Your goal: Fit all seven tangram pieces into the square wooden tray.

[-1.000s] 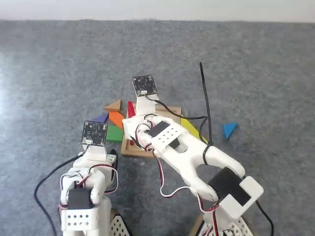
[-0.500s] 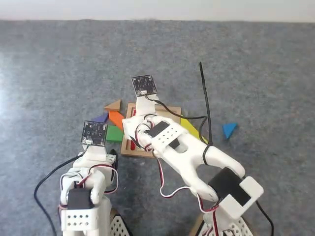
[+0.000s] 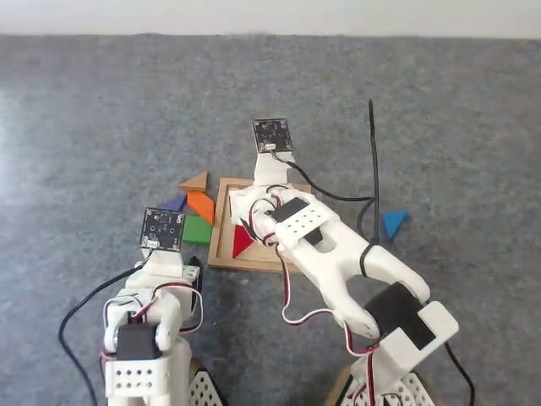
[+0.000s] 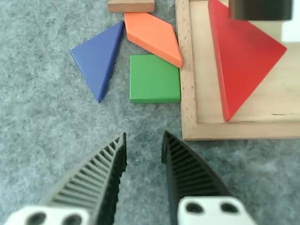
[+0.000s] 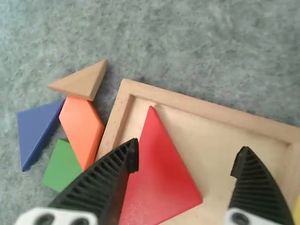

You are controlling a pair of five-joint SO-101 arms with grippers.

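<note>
The square wooden tray (image 3: 221,247) lies mid-table. A large red triangle (image 3: 243,239) lies flat in its near-left corner, also seen in the right wrist view as the red triangle (image 5: 159,178) on the tray floor (image 5: 220,140). My right gripper (image 5: 187,159) hovers open above it, holding nothing. Left of the tray lie a tan triangle (image 3: 195,180), an orange parallelogram (image 3: 200,205), a dark blue triangle (image 3: 173,203) and a green square (image 3: 197,229). My left gripper (image 4: 144,140) sits low over the carpet just short of the green square (image 4: 154,78), fingers narrowly parted and empty.
A light blue triangle (image 3: 393,222) lies alone on the grey carpet to the right of the tray. A sliver of a yellow piece (image 5: 297,213) shows at the tray's right side. A black cable (image 3: 373,169) rises beside the right arm.
The right gripper let go of the red triangle, which was held upright at the tray's left edge and now lies flat inside. The right arm shifted right and farther back. The left arm stayed still.
</note>
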